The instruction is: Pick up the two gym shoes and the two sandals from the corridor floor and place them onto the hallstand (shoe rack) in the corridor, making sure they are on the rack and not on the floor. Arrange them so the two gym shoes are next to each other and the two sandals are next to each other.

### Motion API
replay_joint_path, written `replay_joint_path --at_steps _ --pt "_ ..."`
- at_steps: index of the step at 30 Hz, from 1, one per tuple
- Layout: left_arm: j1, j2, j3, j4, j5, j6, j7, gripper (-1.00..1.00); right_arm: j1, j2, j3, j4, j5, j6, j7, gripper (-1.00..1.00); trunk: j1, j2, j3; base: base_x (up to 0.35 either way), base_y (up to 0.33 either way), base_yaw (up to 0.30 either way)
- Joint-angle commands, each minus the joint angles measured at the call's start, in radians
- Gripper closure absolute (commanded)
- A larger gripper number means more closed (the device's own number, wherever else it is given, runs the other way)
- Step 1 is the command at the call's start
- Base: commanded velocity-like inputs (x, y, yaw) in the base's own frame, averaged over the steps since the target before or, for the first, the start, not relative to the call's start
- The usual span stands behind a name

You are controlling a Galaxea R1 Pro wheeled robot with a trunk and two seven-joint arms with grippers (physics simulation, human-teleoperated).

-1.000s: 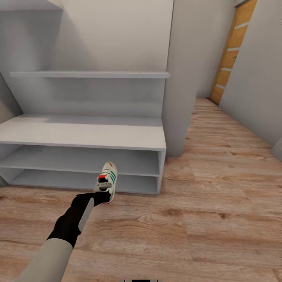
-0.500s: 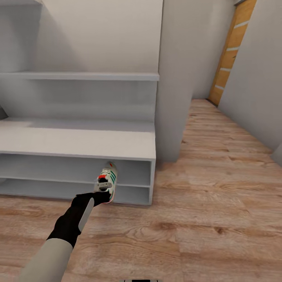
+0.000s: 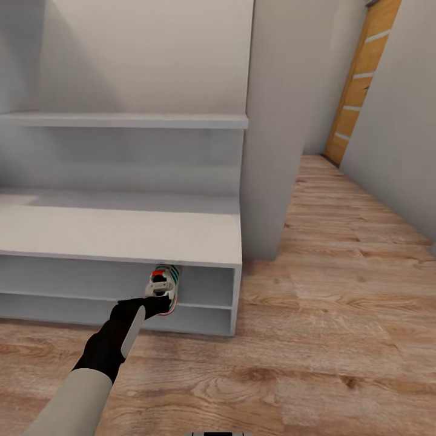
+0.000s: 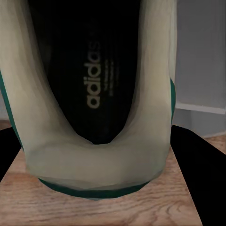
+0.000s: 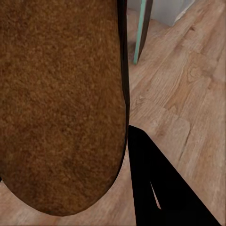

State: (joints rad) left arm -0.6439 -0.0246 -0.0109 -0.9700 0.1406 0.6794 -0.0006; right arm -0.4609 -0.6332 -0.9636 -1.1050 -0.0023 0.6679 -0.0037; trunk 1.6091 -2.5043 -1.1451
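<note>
1. Landmark: the pale grey-white hallstand (image 3: pixel 121 233) with a wide low bench, two open shelf compartments below and a floating shelf above.
2. The left gripper (image 3: pixel 158 301) is clamped on the heel of a white lace-up gym shoe (image 3: pixel 164 283) with green side stripes and a red-orange tongue patch. The shoe is held clear of the light brown wood-plank floor (image 3: pixel 315 339), toe at the hallstand's upper compartment opening.
3. The right gripper (image 5: pixel 141 155) holds a flat brown leather sandal (image 5: pixel 61 103), as far as the right wrist view shows.
4. Step in hand: placing the gym shoe.
5. Next move, as judged: advance the shoe under the bench edge, lower it, release.
</note>
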Motion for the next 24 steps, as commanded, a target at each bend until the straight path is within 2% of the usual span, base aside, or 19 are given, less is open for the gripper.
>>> replay_joint_path --at_steps 1,6,14,24 --pt "0.000 0.000 0.000 -0.001 0.005 0.005 0.001 1.00 -0.001 0.000 0.000 -0.001 -0.004 0.006 -0.004 1.00 0.000 0.000 -0.001 0.026 0.000 0.000" --pt "0.000 0.000 0.000 -0.001 0.005 0.005 0.001 1.00 -0.001 0.000 -0.001 -0.001 -0.004 0.006 -0.004 1.00 0.000 0.000 -0.001 0.106 0.000 0.000" --pt "0.000 0.000 0.000 -0.001 0.006 0.005 0.001 1.00 -0.001 0.000 -0.001 -0.001 -0.004 0.006 -0.004 1.00 0.000 0.000 -0.001 0.305 0.000 0.000" --pt "0.000 0.000 0.000 -0.001 0.006 0.005 0.001 1.00 -0.001 0.000 -0.001 -0.001 -0.004 0.006 -0.004 1.00 0.000 0.000 -0.001 0.044 0.000 0.000"
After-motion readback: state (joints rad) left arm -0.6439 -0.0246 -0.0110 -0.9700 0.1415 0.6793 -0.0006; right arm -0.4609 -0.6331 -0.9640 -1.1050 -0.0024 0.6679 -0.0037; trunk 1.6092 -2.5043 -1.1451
